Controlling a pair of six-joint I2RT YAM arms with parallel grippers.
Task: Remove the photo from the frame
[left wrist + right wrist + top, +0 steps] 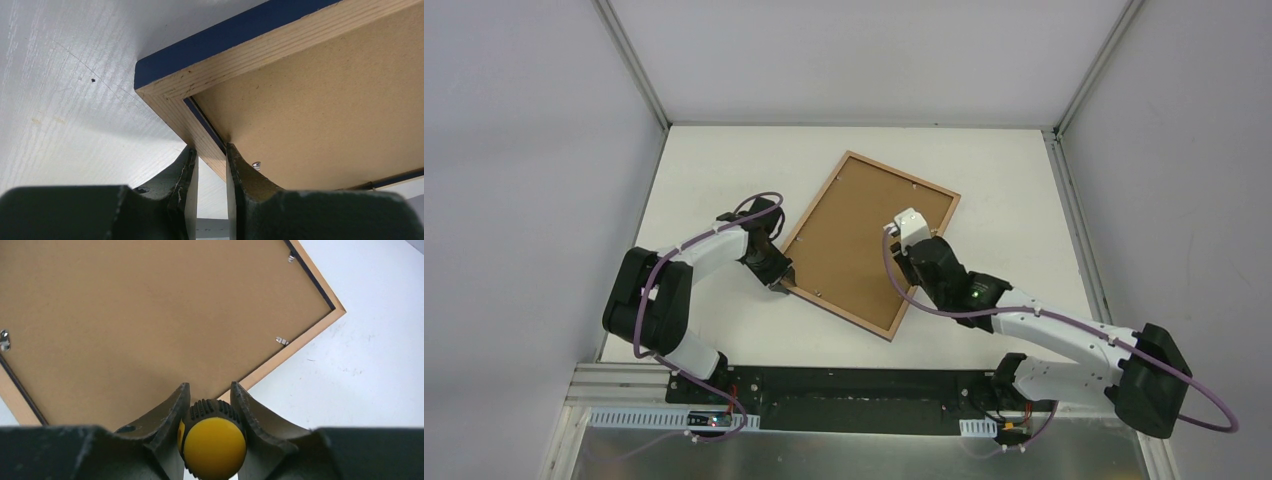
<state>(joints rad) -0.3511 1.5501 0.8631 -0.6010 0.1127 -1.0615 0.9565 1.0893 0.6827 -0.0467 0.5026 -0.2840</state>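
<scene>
Squarely in the middle of the overhead view, the frame (904, 175) lies back-up on the white table (714, 170). It is turned at an angle, so one corner points to the upper part of the picture and another to the lower centre. Its light wood rim surrounds a brown backing board (854, 230) that fills the whole opening, and the photo does not show in any view. At the frame's left corner, left of centre in the overhead view, the left gripper (782, 282) is clamped on the rim. In the left wrist view, the two dark fingers (187, 167) straddle the plywood edge near the bottom centre, one on the table side and the other on the board side, with the rim pinched in the narrow gap. Just right of the inner finger sits a small metal tab (256, 164) on the board, and the rim's dark-blue outer face runs across the top of that picture. The right gripper (210, 390) reaches over the frame's right half from the lower right of the overhead view. Its fingers are closed around a tool handle (214, 442) with a yellow end and a black ribbed collar, seen end-on at the bottom centre of the right wrist view. The far end of the tool is hidden, so whether it touches the board cannot be told. More metal tabs (282, 341) sit along the inner edge of the rim at the right, upper right and far left of that view.
</scene>
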